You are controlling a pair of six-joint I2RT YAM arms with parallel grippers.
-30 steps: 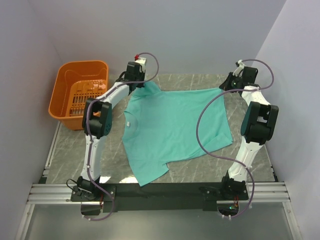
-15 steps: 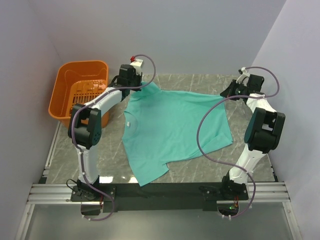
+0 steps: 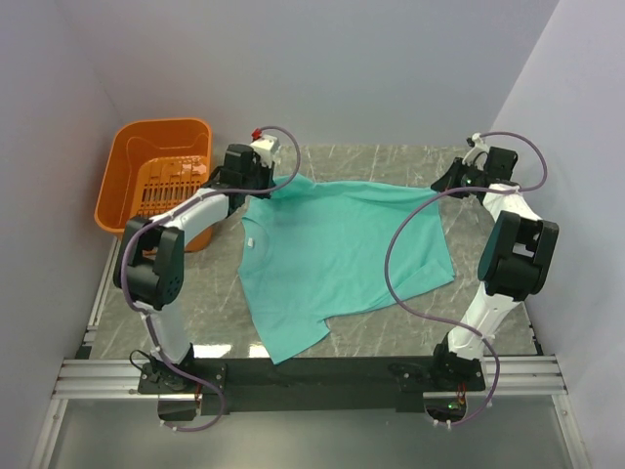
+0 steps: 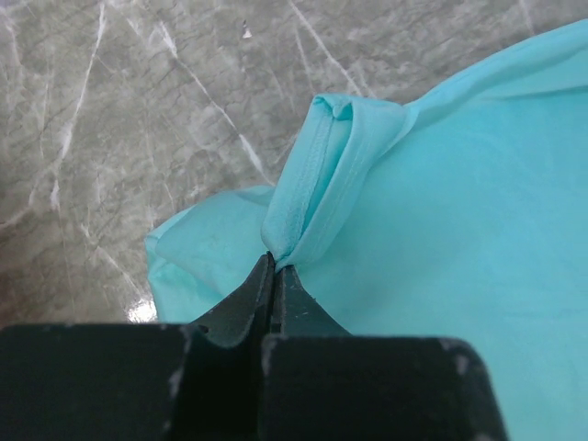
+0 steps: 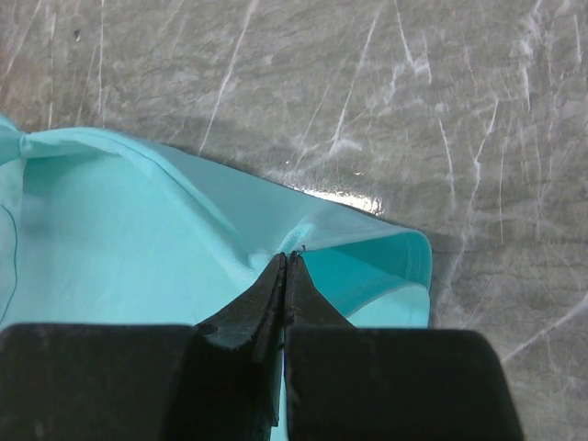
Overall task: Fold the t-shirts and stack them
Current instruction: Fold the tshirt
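A teal-green t-shirt [image 3: 337, 249] lies spread on the grey marble table, neck to the left with a small white label [image 3: 248, 241]. My left gripper [image 3: 262, 185] is shut on the far left sleeve; in the left wrist view its jaws [image 4: 274, 260] pinch a bunched fold of sleeve hem [image 4: 322, 175]. My right gripper [image 3: 447, 184] is shut on the far right corner of the t-shirt; in the right wrist view the tips [image 5: 288, 257] clamp the hem edge [image 5: 386, 266]. The far edge of the t-shirt runs stretched between the two grippers.
An orange plastic basket [image 3: 127, 186] stands at the back left, just left of the left arm. Walls close in the table on three sides. The black rail [image 3: 312, 371] with the arm bases runs along the near edge.
Both grippers have moved slightly toward the near edge, left one also slightly up. The far edge of the t-shirt has been drawn out straighter between them.
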